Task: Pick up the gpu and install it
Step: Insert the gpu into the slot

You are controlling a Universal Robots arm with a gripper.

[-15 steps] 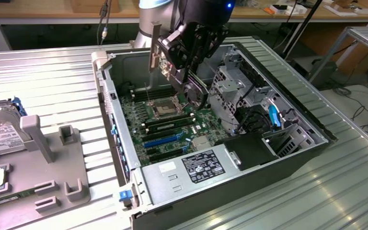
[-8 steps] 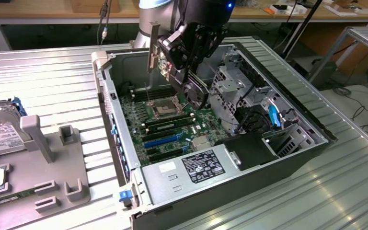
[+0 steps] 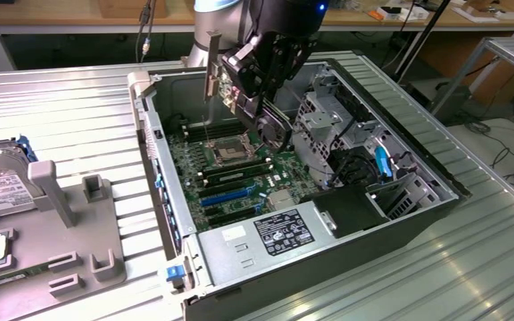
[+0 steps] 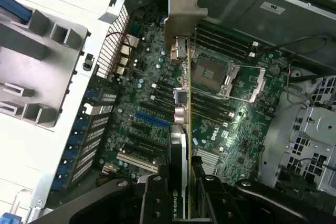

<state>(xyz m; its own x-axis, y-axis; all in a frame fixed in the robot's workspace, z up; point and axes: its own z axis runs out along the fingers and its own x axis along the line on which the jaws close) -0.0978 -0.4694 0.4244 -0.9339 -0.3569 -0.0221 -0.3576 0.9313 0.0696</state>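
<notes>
One gpu (image 4: 185, 24) clamped in gripper (image 4: 181, 190).

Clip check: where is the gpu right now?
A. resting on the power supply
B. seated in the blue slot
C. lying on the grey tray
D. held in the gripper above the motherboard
D: the gripper clamps the gpu edge-on, clear above the motherboard, and the blue slot is bare.
</notes>
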